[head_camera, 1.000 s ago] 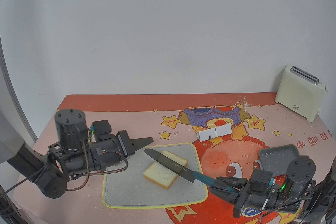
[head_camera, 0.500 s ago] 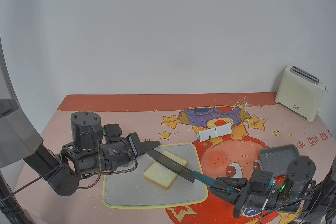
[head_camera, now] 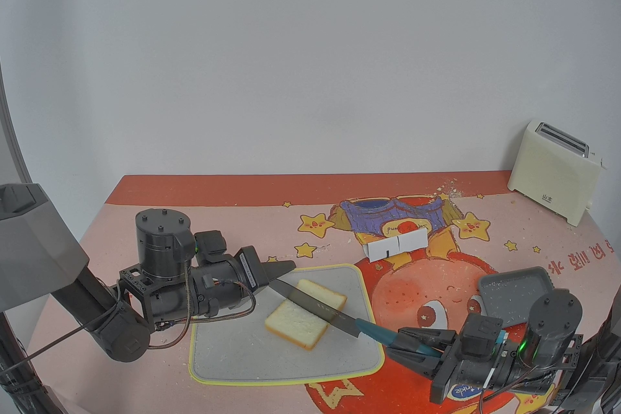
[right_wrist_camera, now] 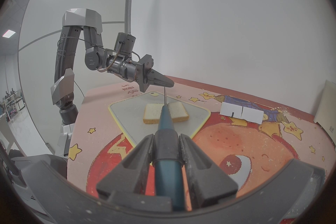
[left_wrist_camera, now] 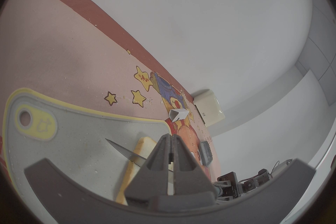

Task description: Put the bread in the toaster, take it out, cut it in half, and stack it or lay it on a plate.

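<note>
In the head view, the slice of bread (head_camera: 303,321) lay on the grey cutting board (head_camera: 246,354) with the yellow rim, near the middle of the worktop (head_camera: 194,208). The right gripper (head_camera: 396,342) was closed around the teal handle of the knife (head_camera: 320,305), and the dark blade went slantwise across the top of the bread toward the far left. The left gripper (head_camera: 288,268) was at the far left edge of the board, just beside the knife tip. The left wrist view showed its two fingers (left_wrist_camera: 161,156) pressed together with nothing between them, and also the round hole (left_wrist_camera: 25,118) in a yellow patch at the board's corner. The right wrist view showed the knife edge-on, with bread visible on both sides of the blade; I could not tell if the slice was already cut through. The worktop was pink with a red band along the far side and a cartoon picture with stars. On it stood a folded white card (head_camera: 396,244) behind the board, a grey plate (head_camera: 514,291) on the right, and the cream toaster (head_camera: 557,171) at the far right corner. A plain white wall (head_camera: 310,46) was behind.
</note>
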Controlling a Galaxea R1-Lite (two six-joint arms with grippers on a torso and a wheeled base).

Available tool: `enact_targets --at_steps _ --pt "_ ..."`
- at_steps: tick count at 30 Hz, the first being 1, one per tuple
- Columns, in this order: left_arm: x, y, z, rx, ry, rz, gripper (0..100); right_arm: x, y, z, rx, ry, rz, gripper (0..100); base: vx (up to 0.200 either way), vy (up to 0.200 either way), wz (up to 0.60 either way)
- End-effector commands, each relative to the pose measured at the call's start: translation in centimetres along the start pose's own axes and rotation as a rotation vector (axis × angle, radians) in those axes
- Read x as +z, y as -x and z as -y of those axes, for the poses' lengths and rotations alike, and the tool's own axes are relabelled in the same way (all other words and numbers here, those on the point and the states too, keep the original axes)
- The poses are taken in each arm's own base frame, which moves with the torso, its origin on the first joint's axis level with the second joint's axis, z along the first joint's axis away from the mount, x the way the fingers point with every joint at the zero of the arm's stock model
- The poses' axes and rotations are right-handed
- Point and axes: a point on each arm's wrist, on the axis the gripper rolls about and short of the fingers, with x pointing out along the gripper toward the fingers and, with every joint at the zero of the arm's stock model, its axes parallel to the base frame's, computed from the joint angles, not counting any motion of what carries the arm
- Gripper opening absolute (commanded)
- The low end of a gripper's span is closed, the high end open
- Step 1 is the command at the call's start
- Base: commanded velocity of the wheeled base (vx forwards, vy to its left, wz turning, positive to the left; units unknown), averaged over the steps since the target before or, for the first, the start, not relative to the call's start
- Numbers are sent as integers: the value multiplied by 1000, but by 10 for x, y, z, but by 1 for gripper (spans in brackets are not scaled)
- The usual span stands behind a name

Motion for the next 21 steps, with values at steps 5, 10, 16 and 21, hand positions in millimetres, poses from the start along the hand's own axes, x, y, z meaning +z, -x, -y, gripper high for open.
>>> enact_targets --at_steps 5,10,16,21 --pt "-2 -1 -3 12 6 -12 0 0 -3 0 -1 -1 -1 0 0 0 0" --pt "-1 0 -2 10 4 -7 0 3 0 0 -2 -1 16 0 0 0 0" --pt "0 1 1 -1 -1 1 0 -3 -3 7 -33 -13 -17 0 0 0 0" --pt "2 2 4 -51 -19 40 0 -6 -4 8 -38 -14 -36 0 0 0 0"
